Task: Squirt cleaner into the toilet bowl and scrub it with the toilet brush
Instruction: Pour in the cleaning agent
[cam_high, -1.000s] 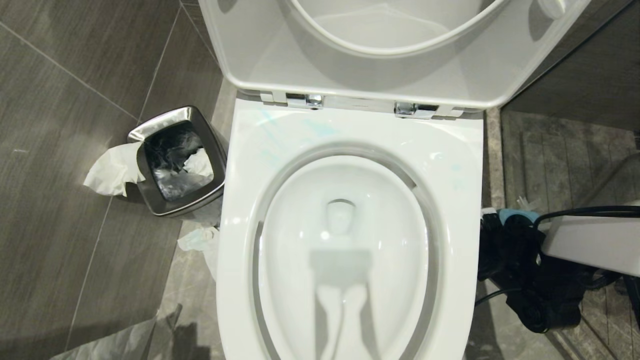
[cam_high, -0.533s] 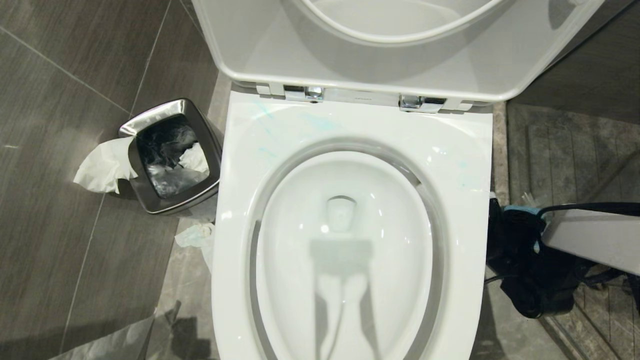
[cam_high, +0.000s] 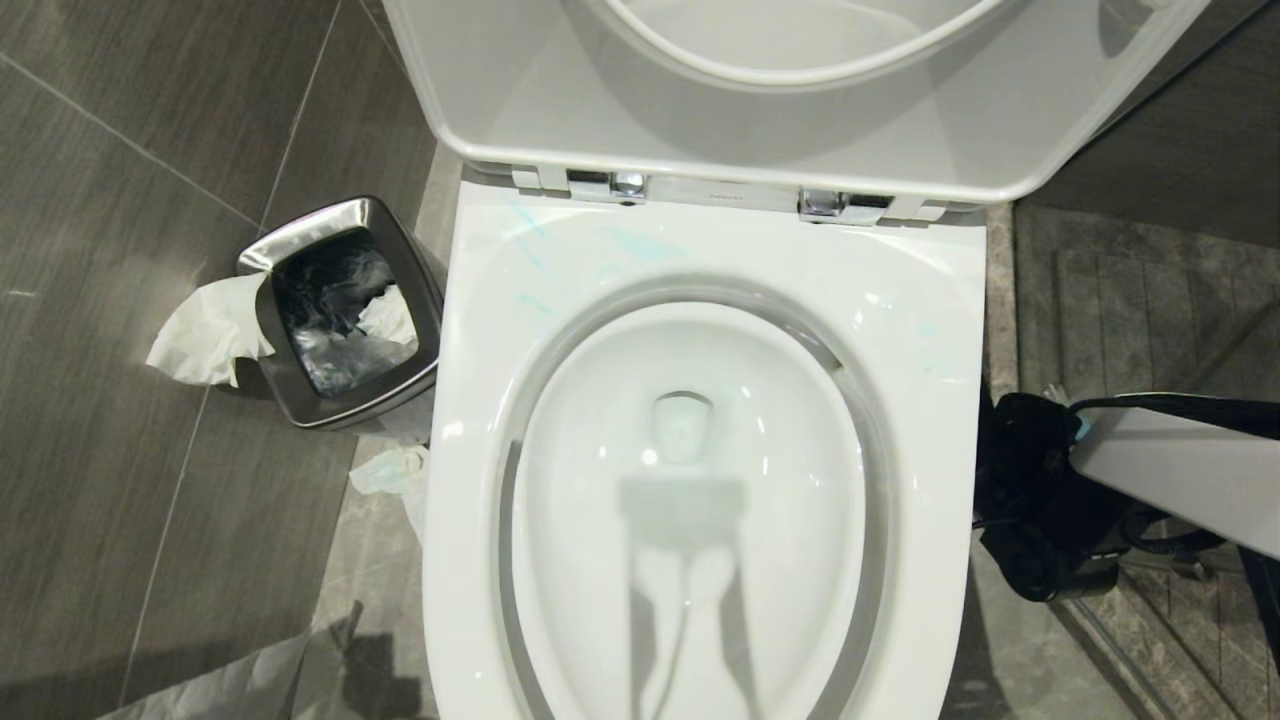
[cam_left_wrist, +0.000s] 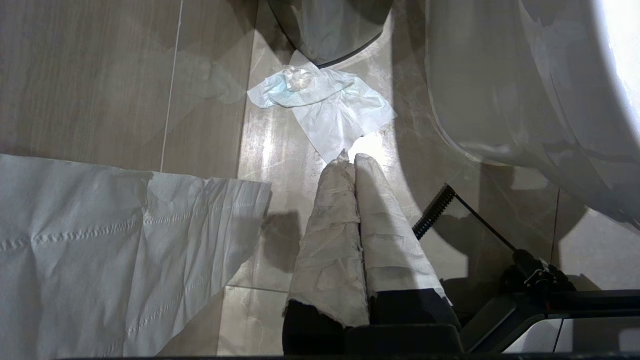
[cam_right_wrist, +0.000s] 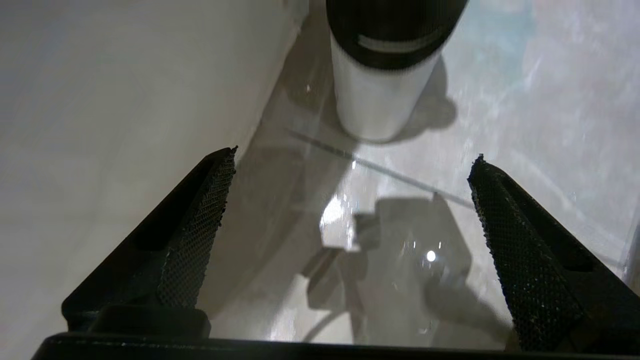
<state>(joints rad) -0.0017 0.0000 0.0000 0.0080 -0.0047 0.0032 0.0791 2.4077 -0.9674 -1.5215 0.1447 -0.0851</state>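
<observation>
- Two hands matter here, and neither holds anything: the right hand (cam_right_wrist: 352, 200) hangs low beside the right flank of the toilet bowl (cam_high: 930, 330), fingers spread wide apart over the shiny floor (cam_right_wrist: 525, 100).
- Just ahead of that hand, a white cylinder with a black band (cam_right_wrist: 382, 75) stands on the floor; whether it is the cleaner or a brush holder, I cannot tell.
- Left hand (cam_left_wrist: 352, 162), fingers pressed together and wrapped in pale covering, points at the floor on the bowl's left, near a crumpled tissue (cam_left_wrist: 325, 105).
- Faint blue-green streaks (cam_high: 560, 250) mark the bowl's back rim near the hinges, so some cleaner seems already squirted.
- No toilet brush shows in any view, so scrubbing looks not yet begun.
- Beside the bowl's left stands a steel bin (cam_high: 335, 315) with paper spilling out.
</observation>
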